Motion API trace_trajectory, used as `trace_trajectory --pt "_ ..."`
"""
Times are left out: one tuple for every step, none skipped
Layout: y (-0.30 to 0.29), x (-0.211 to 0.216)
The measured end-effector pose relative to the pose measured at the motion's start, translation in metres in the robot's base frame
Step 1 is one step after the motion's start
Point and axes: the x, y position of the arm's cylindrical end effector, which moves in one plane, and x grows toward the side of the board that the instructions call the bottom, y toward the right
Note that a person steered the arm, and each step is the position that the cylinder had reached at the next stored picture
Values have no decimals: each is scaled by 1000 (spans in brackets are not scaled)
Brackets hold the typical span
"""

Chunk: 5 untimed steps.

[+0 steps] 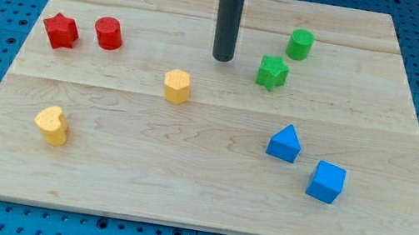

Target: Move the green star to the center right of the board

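Note:
The green star (271, 72) lies in the upper right part of the wooden board (198, 192). My tip (222, 57) rests on the board just to the star's left, a short gap away, not touching it. A green cylinder (299, 44) stands just above and right of the star.
A red star (60, 31) and a red cylinder (109, 33) sit at the upper left. A yellow hexagon block (177, 85) is near the middle, a yellow heart (52, 125) at the lower left. A blue triangle block (285, 142) and a blue cube (326, 181) sit at the lower right.

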Motion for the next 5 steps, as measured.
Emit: trace_trajectory --pt "77 27" --pt "90 31" --pt "127 31" --pt "176 32" --pt "96 14"
